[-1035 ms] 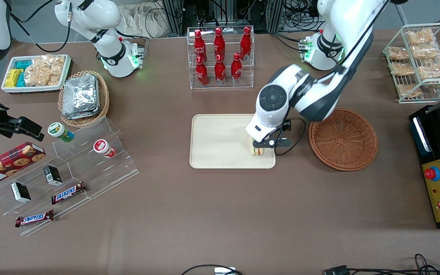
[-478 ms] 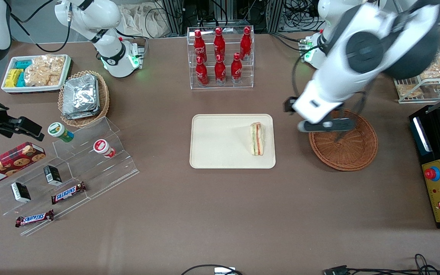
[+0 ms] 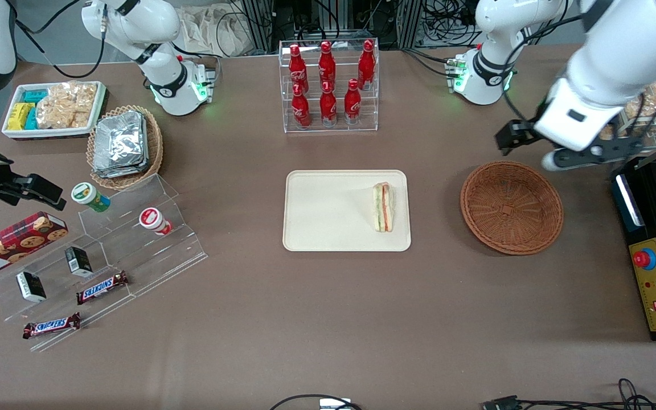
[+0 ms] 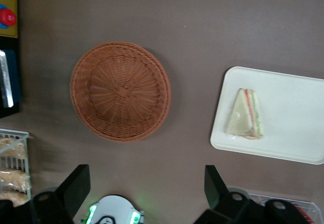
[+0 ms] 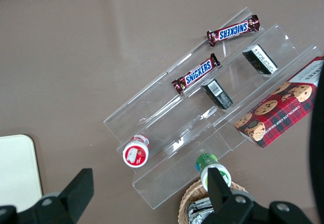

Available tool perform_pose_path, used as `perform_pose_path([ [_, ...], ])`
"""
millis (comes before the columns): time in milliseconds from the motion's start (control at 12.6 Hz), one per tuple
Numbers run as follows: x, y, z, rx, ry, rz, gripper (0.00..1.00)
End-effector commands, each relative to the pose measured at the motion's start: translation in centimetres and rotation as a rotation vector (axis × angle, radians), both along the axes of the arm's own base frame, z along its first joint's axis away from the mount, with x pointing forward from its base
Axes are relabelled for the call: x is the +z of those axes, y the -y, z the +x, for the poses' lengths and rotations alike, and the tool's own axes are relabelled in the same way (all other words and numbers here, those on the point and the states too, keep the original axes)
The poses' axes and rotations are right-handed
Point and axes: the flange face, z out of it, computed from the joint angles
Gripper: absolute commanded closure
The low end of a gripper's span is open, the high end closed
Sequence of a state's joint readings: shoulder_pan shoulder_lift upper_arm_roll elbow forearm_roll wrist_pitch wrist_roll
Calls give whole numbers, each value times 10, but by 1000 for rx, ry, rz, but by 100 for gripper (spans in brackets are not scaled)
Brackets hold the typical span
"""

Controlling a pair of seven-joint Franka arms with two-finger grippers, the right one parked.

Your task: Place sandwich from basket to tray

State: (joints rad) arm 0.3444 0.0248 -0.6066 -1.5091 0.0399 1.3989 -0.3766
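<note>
We judged the placing done: the sandwich (image 3: 383, 207) lay on the tray (image 3: 328, 228), the wicker basket (image 3: 511, 206) empty; our gripper (image 4: 147, 183) (fingers (image 4: 76, 186) apart) hung high above the desk; only parking remained.

Counting six red bottles (image 3: 328, 85), two Snickers bars (image 3: 102, 287), one sandwich (image 3: 383, 207), one tray (image 3: 328, 228), two wicker baskets (image 3: 511, 206), and one gripper (image 3: 575, 154) hanging up high.

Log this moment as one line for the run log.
sandwich: on tray | basket: empty | gripper: open, holding nothing, raised above table, near basket toward working arm's end | step: placement done
</note>
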Motion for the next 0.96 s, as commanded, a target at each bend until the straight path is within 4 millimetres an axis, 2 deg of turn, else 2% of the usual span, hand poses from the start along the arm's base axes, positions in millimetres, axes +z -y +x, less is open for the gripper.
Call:
perform_pose_path([
  [0,-3,-42,-3,-25,-19,1,0],
  [80,0,-45,-6,-53,-18,-1,0],
  [159,-4,-62,-8,-44,-27,-14,0],
  [478,2,-89,-10,-11,-20,-25,0],
  [876,3,-85,-5,-17,-14,-17,0],
])
